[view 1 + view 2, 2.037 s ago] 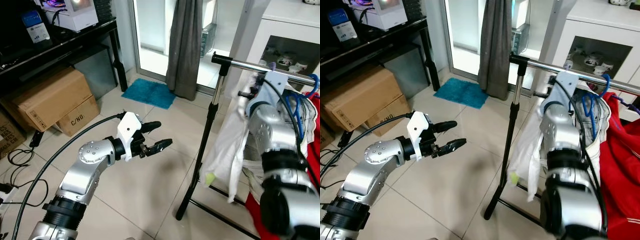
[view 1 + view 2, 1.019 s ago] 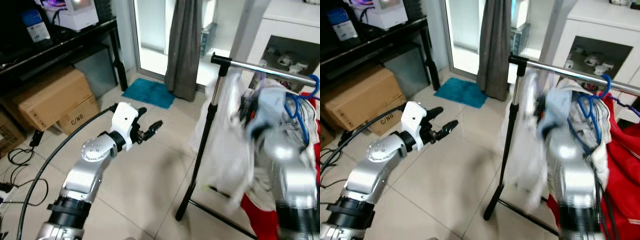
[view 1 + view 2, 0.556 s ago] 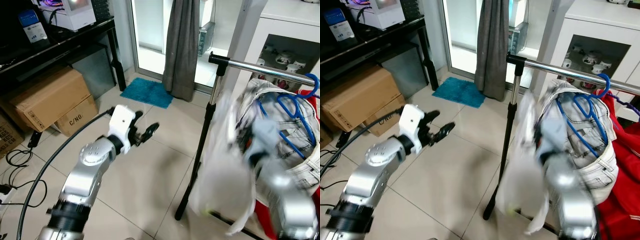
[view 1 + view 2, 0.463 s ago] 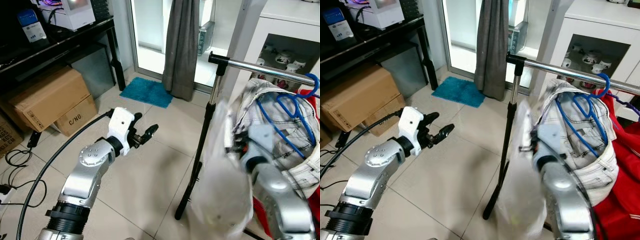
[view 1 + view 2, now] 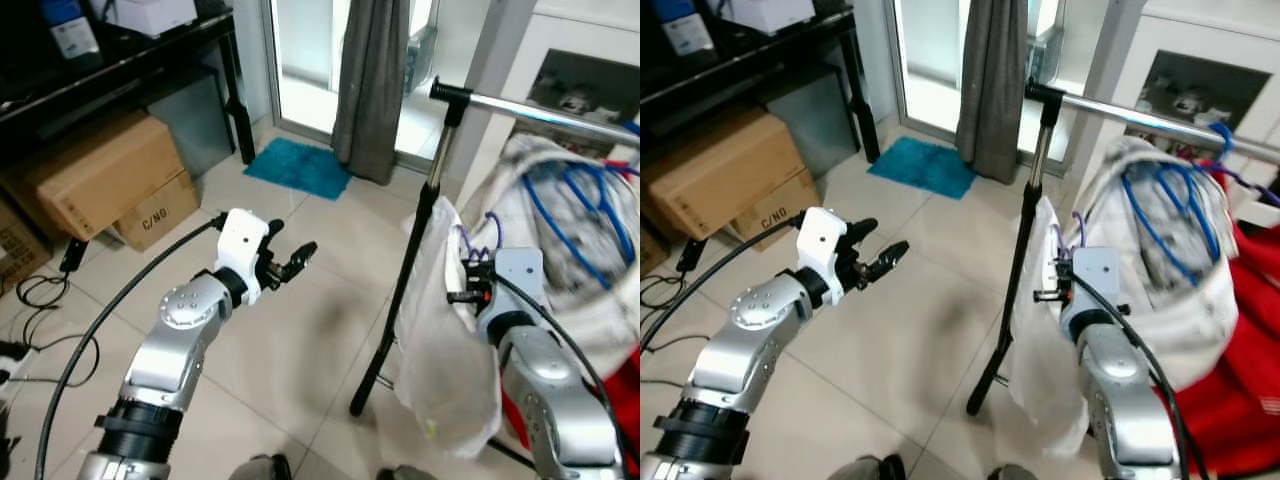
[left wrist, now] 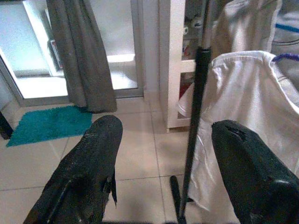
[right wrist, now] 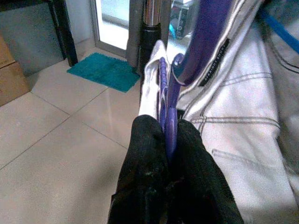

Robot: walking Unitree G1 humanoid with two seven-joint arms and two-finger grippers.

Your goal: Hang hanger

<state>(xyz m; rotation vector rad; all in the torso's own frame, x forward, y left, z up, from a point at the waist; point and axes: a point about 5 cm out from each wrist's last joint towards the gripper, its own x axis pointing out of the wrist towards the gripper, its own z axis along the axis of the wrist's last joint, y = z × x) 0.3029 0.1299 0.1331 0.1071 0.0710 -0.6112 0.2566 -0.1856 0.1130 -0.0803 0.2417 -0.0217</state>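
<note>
Hanger: purple hanger (image 7: 169,126), carrying a white garment (image 5: 445,350), is held low beside the rack's upright post (image 5: 405,290) and well below the rail; its hook (image 5: 463,236) points up, free of the bar.
Holder: right gripper (image 7: 167,140), fingers (image 7: 145,154) pressed together on the hanger's purple neck, with the white cloth bunched just beyond them.
Garment: hangs limp from the hanger, its lower end near the floor (image 5: 300,330), its edge touching or just beside the post; which, I cannot tell.
Rail: silver rail (image 5: 540,108) runs out from the black end cap (image 5: 442,90) at the top of the post, already loaded with a pale garment on a blue hanger (image 5: 570,205) and red cloth (image 5: 1240,400) further along.
Step in hand: by my reading, the carry phase. The hanger is gripped but not yet hung.
Next move calls for: raising the hanger until the hook clears the top of the rail, bringing it over a bare stretch between the end cap and the hung clothes, lowering it on, and only then loosening the grip.
Risk: the hook may catch on the blue hanger or on the cap.
Other arm: left gripper (image 5: 290,262) is out over the tiled floor, well apart from the rack, fingers (image 6: 88,163) spread wide and holding nothing.
Surroundings: grey curtain (image 5: 365,80), teal mat (image 5: 298,168), cardboard boxes (image 5: 105,185) under a dark tabletop (image 5: 120,70).
</note>
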